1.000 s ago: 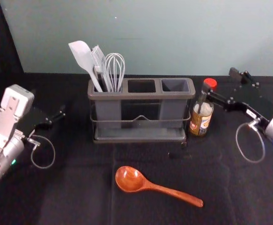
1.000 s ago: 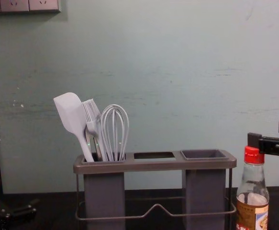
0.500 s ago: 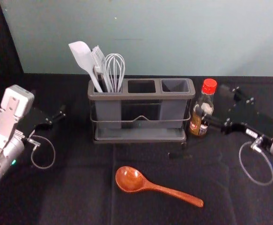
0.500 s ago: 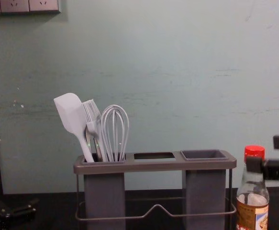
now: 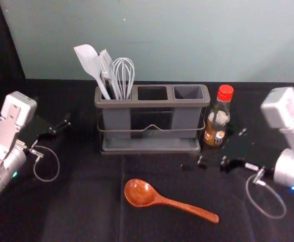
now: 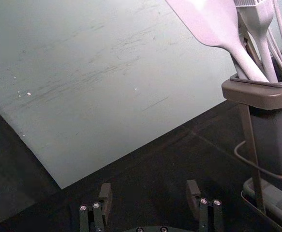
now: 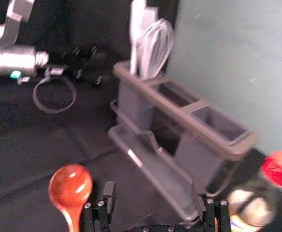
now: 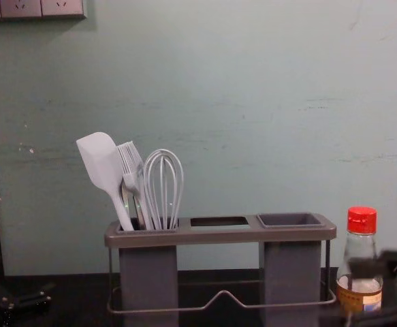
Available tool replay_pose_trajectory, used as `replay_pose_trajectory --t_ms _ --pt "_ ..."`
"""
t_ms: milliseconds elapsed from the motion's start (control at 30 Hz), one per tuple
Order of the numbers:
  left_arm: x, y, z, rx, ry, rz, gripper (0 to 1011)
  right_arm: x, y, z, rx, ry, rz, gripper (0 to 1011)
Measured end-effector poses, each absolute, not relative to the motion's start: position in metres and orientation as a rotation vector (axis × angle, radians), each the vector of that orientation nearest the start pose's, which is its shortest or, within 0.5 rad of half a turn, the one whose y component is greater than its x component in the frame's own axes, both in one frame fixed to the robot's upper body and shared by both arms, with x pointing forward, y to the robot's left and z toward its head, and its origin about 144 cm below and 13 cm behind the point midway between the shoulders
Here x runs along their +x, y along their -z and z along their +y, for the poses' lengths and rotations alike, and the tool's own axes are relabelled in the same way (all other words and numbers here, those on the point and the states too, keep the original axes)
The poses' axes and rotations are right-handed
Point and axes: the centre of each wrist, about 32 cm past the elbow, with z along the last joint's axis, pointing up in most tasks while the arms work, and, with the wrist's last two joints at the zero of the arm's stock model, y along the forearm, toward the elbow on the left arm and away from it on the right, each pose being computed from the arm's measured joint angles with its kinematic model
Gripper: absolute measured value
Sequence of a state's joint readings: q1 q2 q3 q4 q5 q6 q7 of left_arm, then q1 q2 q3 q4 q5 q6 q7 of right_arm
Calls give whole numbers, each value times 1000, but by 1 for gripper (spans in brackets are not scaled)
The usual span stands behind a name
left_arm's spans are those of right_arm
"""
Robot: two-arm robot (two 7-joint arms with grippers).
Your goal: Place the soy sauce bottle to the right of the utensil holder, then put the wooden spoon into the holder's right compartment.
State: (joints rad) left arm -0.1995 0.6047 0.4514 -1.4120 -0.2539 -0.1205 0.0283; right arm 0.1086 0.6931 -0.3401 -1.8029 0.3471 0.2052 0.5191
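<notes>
With the bottle (image 5: 219, 118) right of the holder (image 5: 152, 103), the right gripper (image 7: 154, 192) hangs nearby, wide, presumably for the spoon (image 5: 169, 201); left gripper (image 6: 149, 189), also wide, waits left.

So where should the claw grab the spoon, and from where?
I'd pinch the middle of its handle, coming down from above with the right claw. The spoon lies flat, and the handle is thin, while the bowl is wide and round.
</notes>
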Motion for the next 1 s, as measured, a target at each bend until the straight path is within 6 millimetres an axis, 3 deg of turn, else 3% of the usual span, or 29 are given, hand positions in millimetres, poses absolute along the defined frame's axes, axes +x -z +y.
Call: replay_pose_trajectory --t_ms 400,1000 --pt "489 -1140 310 304 -1248 -285 1005 478 -1236 -251 -566 549 -34 1004" --pt "489 -1140 310 305 -1248 -285 1005 487 -1244 -194 -696 508 54 1004"
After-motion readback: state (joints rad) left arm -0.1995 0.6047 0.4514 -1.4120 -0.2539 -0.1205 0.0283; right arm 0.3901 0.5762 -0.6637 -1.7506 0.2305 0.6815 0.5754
